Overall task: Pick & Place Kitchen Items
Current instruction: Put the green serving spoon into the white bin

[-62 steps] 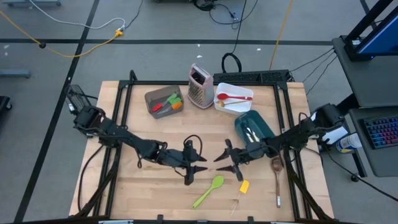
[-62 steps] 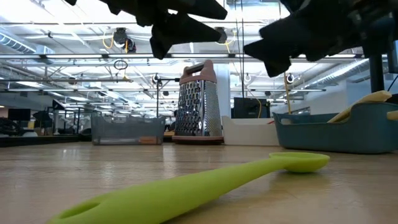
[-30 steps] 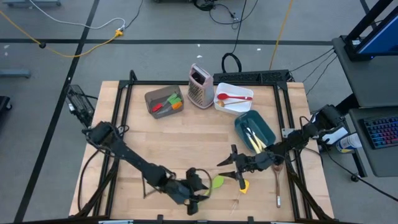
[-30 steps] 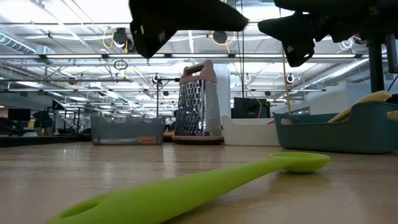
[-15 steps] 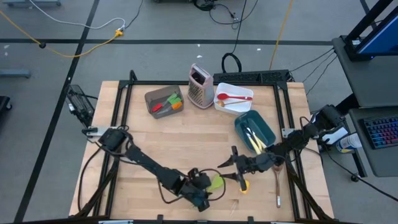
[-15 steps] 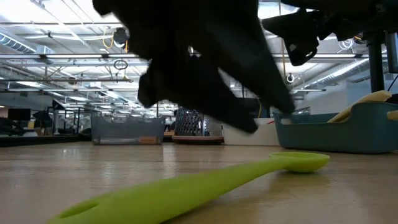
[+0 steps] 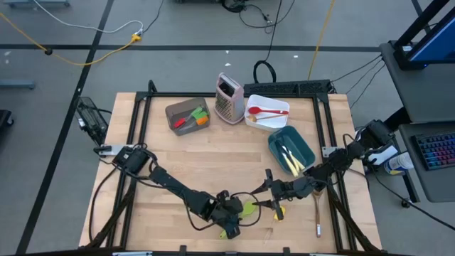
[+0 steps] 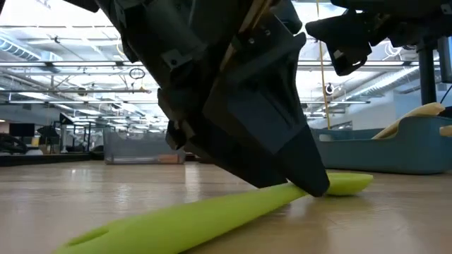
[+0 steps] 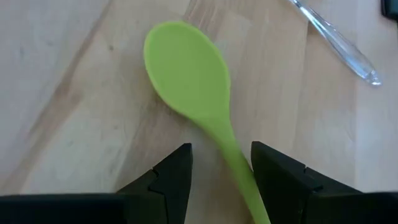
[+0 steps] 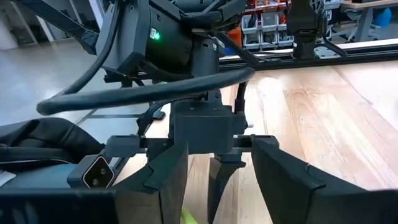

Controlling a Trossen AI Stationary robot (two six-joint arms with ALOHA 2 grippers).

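Note:
A lime-green silicone spoon (image 7: 248, 208) lies flat on the wooden table near its front edge, with the bowl (image 9: 186, 74) toward the right. My left gripper (image 9: 221, 180) is open and tipped steeply down over it. Its two fingers stand on either side of the handle's neck (image 9: 236, 155), and the fingertips (image 8: 314, 185) are down at the table. My right gripper (image 7: 264, 190) hangs open and level just right of it, above a yellow mini spatula (image 7: 279, 212). My left gripper stands astride the green spoon's handle just behind the bowl (image 9: 233, 146). The fingers come slanting down from the table's left and lie across the handle. The handle runs close along one finger (image 9: 280, 177); I cannot tell whether that finger touches it. The spoon lies flat on the table.
A wooden spoon (image 7: 316, 203) lies at the right. At the back stand a teal container (image 7: 290, 151) with cream-handled knives, a white container (image 7: 266, 112) with a red spoon, a grey container (image 7: 187, 115) with small spatulas, and a metal grater (image 7: 229, 98).
My left gripper has come down toward the green spoon and tipped further downward. Its open fingers now straddle the handle at table height. The spoon has stayed where it was.

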